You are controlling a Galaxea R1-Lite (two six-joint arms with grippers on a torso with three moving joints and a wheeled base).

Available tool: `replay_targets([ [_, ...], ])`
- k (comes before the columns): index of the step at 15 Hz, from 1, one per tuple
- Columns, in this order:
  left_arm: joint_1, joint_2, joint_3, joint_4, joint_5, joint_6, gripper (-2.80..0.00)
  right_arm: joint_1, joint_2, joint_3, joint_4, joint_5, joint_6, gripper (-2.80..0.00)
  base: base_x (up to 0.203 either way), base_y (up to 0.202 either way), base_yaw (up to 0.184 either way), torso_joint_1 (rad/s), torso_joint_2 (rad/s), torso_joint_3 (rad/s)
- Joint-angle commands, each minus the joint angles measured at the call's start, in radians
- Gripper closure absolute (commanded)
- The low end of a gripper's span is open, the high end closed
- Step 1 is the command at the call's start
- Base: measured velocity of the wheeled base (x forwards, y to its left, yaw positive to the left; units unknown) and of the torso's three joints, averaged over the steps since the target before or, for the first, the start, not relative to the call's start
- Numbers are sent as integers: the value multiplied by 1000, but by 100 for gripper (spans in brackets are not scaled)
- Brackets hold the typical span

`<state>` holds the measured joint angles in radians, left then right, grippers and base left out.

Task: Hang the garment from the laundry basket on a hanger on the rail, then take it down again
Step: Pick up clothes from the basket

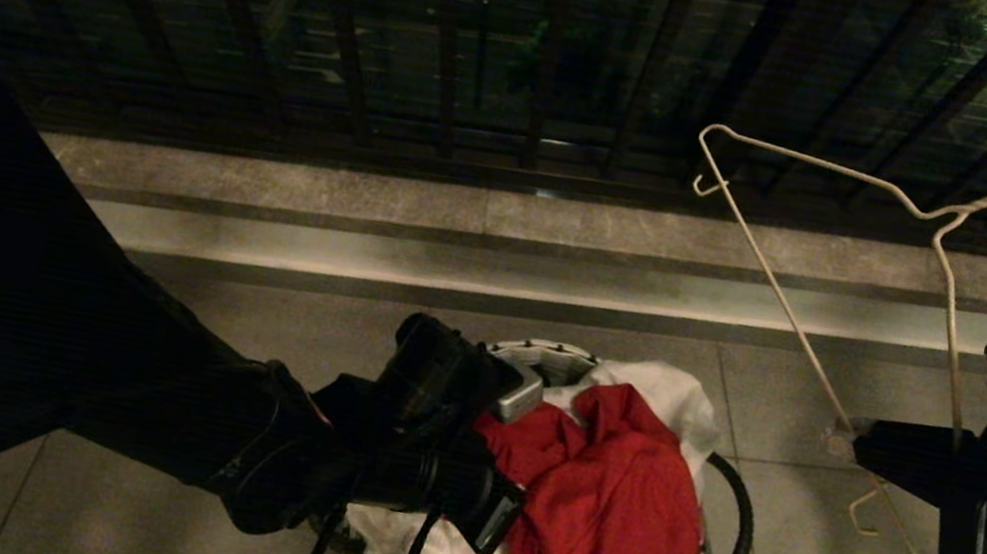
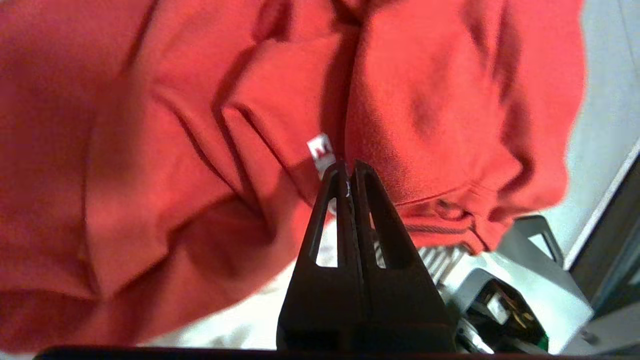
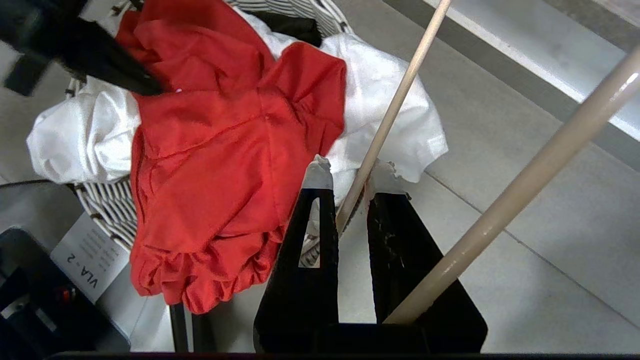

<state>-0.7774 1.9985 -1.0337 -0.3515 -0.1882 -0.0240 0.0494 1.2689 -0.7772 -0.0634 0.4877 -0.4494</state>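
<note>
The red garment [image 1: 605, 510] lies bunched on top of the laundry basket [image 1: 541, 354] and hangs over its near side. My left arm reaches in from the left. Its gripper [image 2: 348, 167] is shut on a fold of the garment [image 2: 175, 150] next to a small white label; in the right wrist view its fingertips [image 3: 150, 90] pinch the red cloth [image 3: 215, 150]. At the right, my right gripper [image 1: 840, 442] is shut on the white wire hanger [image 1: 783, 303], holding it tilted above the floor. One wire [image 3: 395, 107] passes between the right gripper's [image 3: 347, 175] tips. The rail is out of view.
A white cloth [image 1: 667, 389] fills the basket under the garment, with a black cloth [image 3: 295, 25] at the far rim. The basket's woven wall [image 3: 107, 205] stands beside my base. A stone kerb [image 1: 457, 250] and dark balcony bars [image 1: 451, 56] close the far side.
</note>
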Motion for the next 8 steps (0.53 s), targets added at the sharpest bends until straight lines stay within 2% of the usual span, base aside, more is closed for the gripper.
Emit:
replay_targets([
  [1, -5, -40, 23, -3, -1, -4, 0, -6, -2, -5, -1, 3, -3, 0, 0, 0, 0, 0, 0, 0],
  [2, -6, -63, 36, -2, 0, -6, -266, -10, -2, -7, -1, 5, -3, 0, 0, 0, 0, 0, 0, 0],
  [3, -6, -89, 53, -2, 1, -6, -280, -11, -2, -7, -1, 5, -3, 0, 0, 0, 0, 0, 0, 0],
  [5, -6, -117, 88, -3, 42, -5, -280, -13, -3, -8, -1, 5, -3, 0, 0, 0, 0, 0, 0, 0],
  [8, -16, -91, 110, -5, 60, 5, -280, -14, -11, -11, -1, 5, 4, 0, 0, 0, 0, 0, 0, 0],
])
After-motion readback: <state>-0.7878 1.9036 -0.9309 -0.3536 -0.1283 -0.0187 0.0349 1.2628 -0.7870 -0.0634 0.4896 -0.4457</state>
